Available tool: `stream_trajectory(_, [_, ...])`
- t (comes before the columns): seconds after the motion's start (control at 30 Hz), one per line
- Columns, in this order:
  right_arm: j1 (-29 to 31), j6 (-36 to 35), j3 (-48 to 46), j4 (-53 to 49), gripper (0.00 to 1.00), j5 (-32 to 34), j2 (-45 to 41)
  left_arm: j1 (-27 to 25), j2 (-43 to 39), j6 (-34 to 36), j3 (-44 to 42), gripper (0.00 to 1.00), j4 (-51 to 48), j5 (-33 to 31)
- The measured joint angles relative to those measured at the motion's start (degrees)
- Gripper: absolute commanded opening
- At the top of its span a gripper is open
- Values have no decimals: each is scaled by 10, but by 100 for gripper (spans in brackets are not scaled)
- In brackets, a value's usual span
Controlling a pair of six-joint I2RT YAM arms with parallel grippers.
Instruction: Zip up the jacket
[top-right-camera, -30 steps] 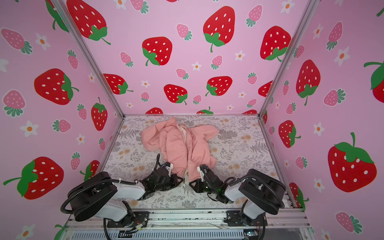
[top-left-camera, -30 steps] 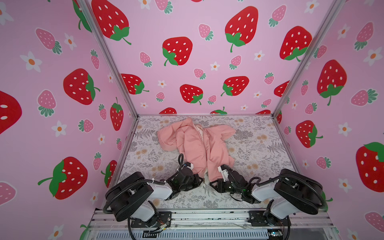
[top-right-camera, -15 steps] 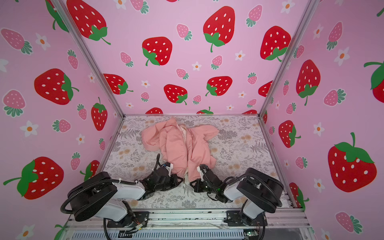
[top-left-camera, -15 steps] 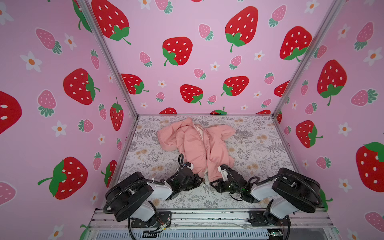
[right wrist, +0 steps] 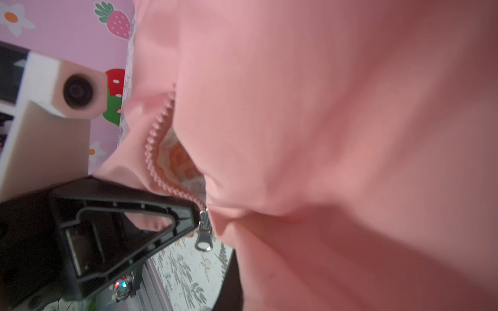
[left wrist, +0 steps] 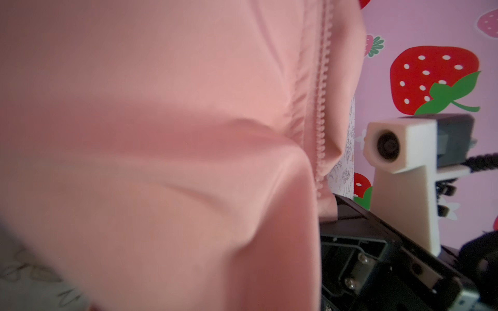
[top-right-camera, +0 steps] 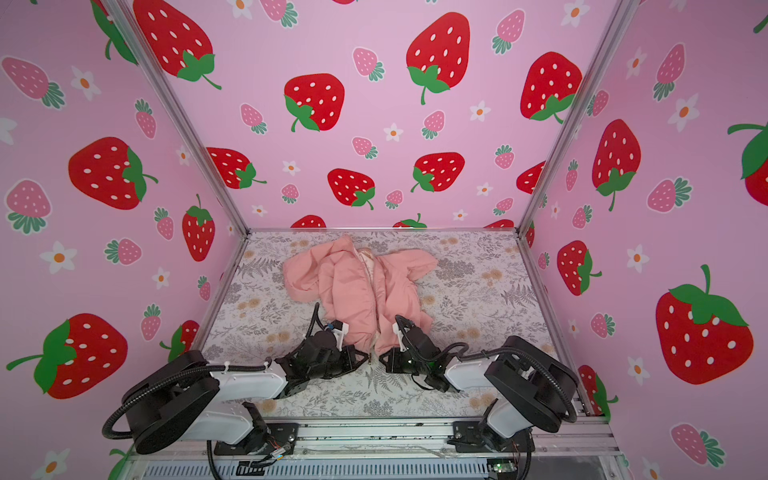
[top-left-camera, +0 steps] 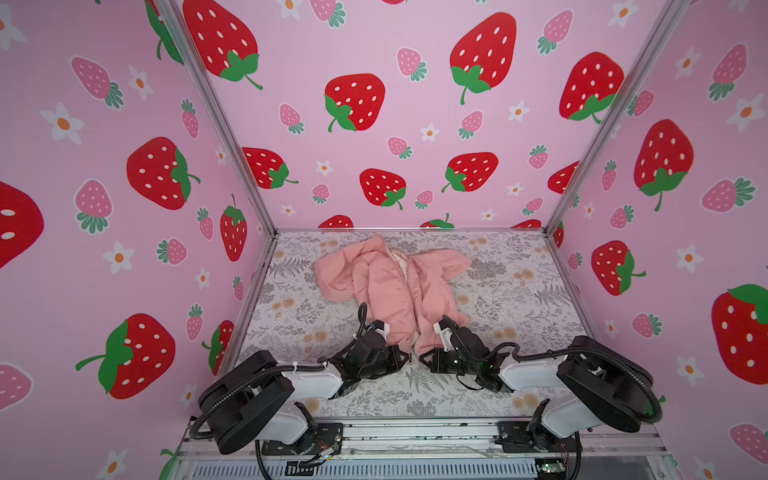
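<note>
Pink walls (top-left-camera: 415, 124) printed with strawberries and daisies enclose a worktop (top-left-camera: 519, 291) covered in pale cloth with grey ferns and tan flowers. The jacket (top-left-camera: 390, 286), salmon-pink, soft and puffy, lies crumpled front-up at the middle of the worktop, toward the back wall, in both top views (top-right-camera: 353, 286). Its sleeves are bunched out to either side and its hem is toward the robot. The black-and-white left arm (top-left-camera: 307, 380) and right arm (top-left-camera: 532, 372) lie low over the worktop and meet at that hem. The left gripper (top-left-camera: 400, 358) is pressed together on the hem corner left of the zip; the right wrist view shows pink cloth behind its black, ribbed, triangular finger. The right gripper (top-left-camera: 424, 360) pinches the hem corner on the other side, and in the left wrist view the cloth edge runs down into it. Pink plastic teeth (right wrist: 159, 150) line the parted front edges, with cream lining (right wrist: 180, 164) printed in pink showing between them. The small shiny metal zip pull (right wrist: 204, 234) hangs at the zip's bottom, just beside the left gripper's tip.
</note>
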Motion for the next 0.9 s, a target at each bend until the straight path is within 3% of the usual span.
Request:
stream_trajectory(0.37, [-24,-38,2,-26,0,18,-109,3,-26,161,170,0,-188,23])
stream_trajectory(0.5, [-56,-52,1,-26,0,-11,-119,36,-12,173,205,0,-224,61])
stream_trajectory(0.73, [-76,-61,-19,-7,0,-41,-144,73,15,165,201,0,-202,156])
stream_trajectory(0.9, [-93,-55,-44,40,0,-42,-212,88,4,139,173,0,-117,213])
